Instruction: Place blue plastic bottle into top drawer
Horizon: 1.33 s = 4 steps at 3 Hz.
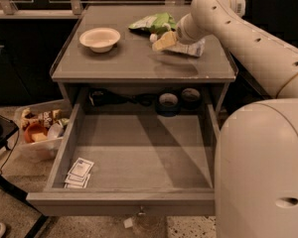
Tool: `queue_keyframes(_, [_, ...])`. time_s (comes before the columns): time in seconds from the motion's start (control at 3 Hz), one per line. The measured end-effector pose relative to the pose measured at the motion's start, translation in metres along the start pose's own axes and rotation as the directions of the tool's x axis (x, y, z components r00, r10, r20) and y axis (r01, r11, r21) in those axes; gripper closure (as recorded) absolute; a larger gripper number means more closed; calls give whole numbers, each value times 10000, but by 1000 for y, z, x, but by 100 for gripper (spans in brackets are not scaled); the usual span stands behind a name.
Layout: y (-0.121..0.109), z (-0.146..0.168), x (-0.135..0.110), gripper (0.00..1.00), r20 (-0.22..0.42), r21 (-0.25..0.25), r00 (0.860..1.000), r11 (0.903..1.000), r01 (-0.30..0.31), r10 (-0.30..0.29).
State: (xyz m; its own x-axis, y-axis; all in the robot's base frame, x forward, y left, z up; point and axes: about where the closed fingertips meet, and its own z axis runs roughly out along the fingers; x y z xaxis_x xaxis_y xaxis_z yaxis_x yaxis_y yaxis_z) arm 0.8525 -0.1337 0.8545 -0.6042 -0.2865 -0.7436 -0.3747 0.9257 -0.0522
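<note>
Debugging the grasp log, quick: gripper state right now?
Gripper: over the grey cabinet top, at the small clear plastic bottle with the pale blue label; open.

The arm [258, 38] is a cream-white tube dotted with dark holes, ending in a tan hand [164, 40] over the right half of the surface [119, 63]. The bulky cream base [263, 172] has one dark slot.
</note>
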Motion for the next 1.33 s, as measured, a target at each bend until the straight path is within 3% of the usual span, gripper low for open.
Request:
queue_keyframes(0.33, [3, 5, 1, 19, -157, -316, 9999, 9995, 64, -69])
queue_keyframes(1.33, [2, -5, -10, 89, -155, -318, 9999, 9995, 64, -69])
